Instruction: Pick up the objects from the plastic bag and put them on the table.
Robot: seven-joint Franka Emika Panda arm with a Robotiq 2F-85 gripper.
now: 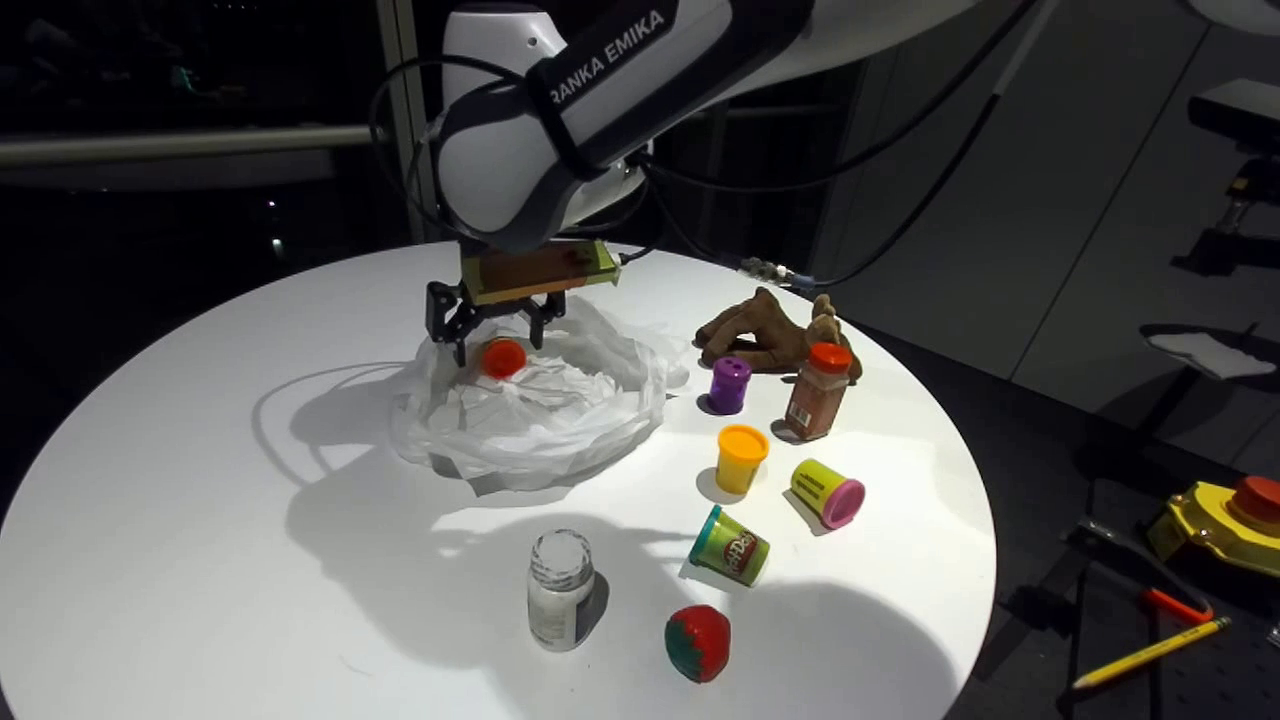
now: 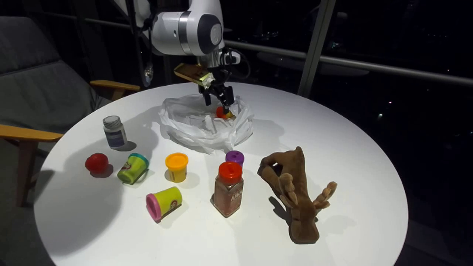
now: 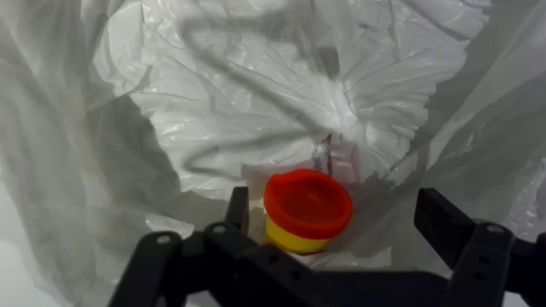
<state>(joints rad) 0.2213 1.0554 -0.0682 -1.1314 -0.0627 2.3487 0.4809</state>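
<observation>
my fingers stand spread over the tilted red-lidded tub inside the plastic bag, holding nothing. it looks nearer one finger, so i should centre first, sink straight down, then squeeze gently, keeping the bag's folds out of the pinch.

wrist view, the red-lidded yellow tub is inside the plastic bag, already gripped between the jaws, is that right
Not quite: the red-lidded yellow tub is not gripped. The wrist view shows the jaws open, with a gap on either side of it. It is inside the plastic bag, as you say.
</observation>
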